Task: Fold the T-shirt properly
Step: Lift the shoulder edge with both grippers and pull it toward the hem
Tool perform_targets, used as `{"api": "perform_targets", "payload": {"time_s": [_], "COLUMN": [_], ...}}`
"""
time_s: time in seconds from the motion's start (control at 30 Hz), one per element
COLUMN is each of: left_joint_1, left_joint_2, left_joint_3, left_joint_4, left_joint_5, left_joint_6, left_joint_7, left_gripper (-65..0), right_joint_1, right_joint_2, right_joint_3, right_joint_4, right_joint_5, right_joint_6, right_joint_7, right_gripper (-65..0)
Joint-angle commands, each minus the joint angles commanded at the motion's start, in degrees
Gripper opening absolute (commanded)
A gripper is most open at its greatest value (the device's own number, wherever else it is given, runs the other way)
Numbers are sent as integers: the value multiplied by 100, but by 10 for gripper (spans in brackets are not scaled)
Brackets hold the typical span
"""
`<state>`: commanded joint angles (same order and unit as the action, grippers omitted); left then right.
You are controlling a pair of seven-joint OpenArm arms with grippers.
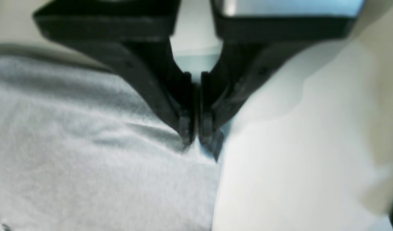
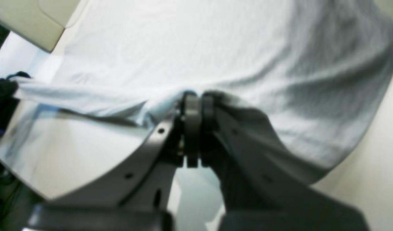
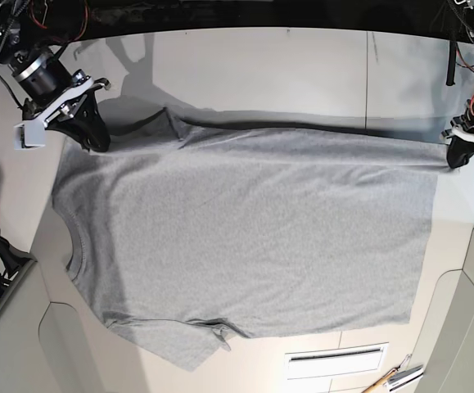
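T-shirt (image 3: 253,237) lies spread flat, plain side up, across the table (image 3: 302,65); no fold made yet.
We pinch its far edge with both: right gripper (image 3: 96,139) at the sleeve corner, left gripper (image 3: 456,157) at the hem corner.

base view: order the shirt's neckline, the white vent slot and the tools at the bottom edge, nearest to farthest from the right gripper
From the right gripper, upper left, shut on the T-shirt:
1. Neckline, left side.
2. Vent slot, bottom, right of centre.
3. Tools, bottom right.
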<state>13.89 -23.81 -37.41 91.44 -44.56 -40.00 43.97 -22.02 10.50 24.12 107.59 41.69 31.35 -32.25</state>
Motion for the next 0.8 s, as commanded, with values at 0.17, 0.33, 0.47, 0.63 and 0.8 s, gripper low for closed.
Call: {"api": "perform_targets", "payload": {"time_s": [0.17, 0.33, 0.47, 0.63, 0.8], "left_joint_1": [-654, -1178, -1650, -2118, -2345], "left_joint_2": [-2, -2, -2, -2, -2], "left_joint_3": [2, 271, 595, 841, 852], "left_joint_4": [-643, -1220, -1722, -2326, -2662], "left_joint_5": [188, 404, 975, 1375, 1419], "left_joint_6": [0, 0, 0, 0, 0], "left_joint_7": [-177, -299, -702, -940, -1001], "left_gripper": [-650, -650, -650, -650, -649], "right_joint_1": [1003, 2041, 2774, 3440, 3777], "right_joint_2": [203, 313, 313, 291, 280], "right_joint_3": [-155, -509, -861, -1060, -1060], "right_joint_4": [-774, -1484, -2312, -3233, -3707], "right_joint_5": [-81, -286, -544, -726, -1123], "right_joint_6": [44, 57, 57, 57, 59], "right_joint_7": [2, -203, -232, -199, 42], "right_gripper": [-650, -650, -650, -650, -650]}}
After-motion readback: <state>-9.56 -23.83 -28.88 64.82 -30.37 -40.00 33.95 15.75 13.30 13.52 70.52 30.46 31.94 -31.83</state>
